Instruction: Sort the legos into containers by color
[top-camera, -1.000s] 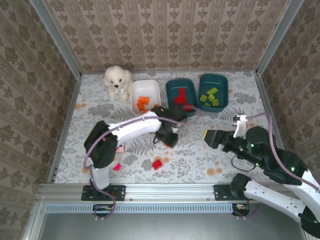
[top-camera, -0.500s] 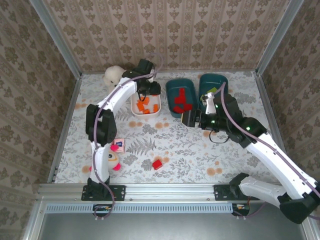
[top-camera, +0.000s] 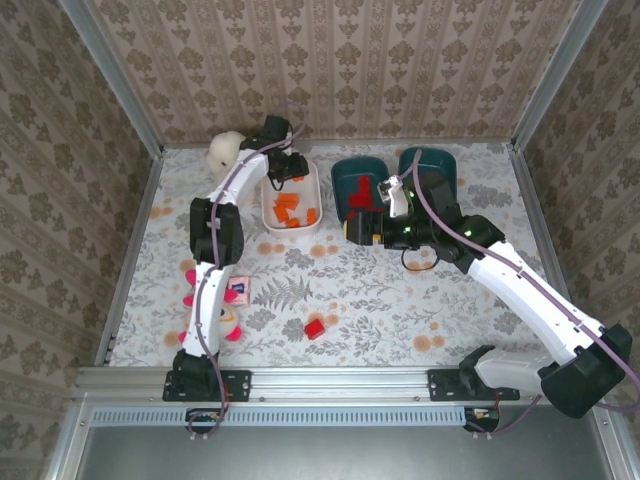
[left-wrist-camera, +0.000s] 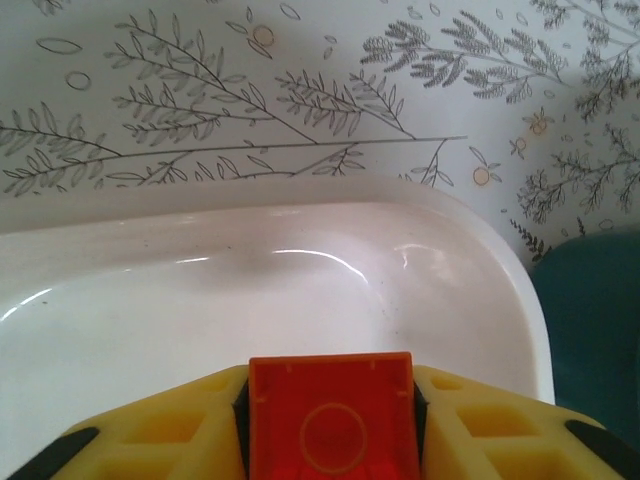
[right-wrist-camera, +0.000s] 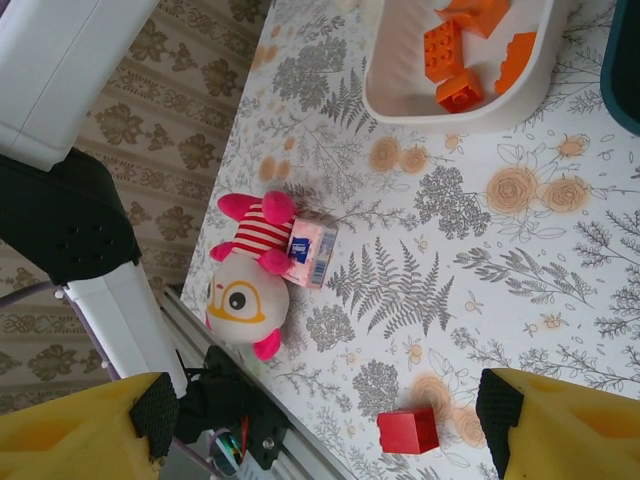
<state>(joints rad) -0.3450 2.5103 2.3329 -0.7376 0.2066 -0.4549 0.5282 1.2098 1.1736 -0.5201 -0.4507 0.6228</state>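
Brick (left-wrist-camera: 330, 432), orange, square, glossy, in left gripper (left-wrist-camera: 330, 405) over rounded white bin (left-wrist-camera: 455, 275).

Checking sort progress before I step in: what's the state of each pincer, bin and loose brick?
Left pincer: shut on orange brick.
Right pincer: open, empty.
White bin: holds orange bricks.
Middle teal bin: holds red bricks.
Right teal bin: contents hidden.
Red brick: loose on table.
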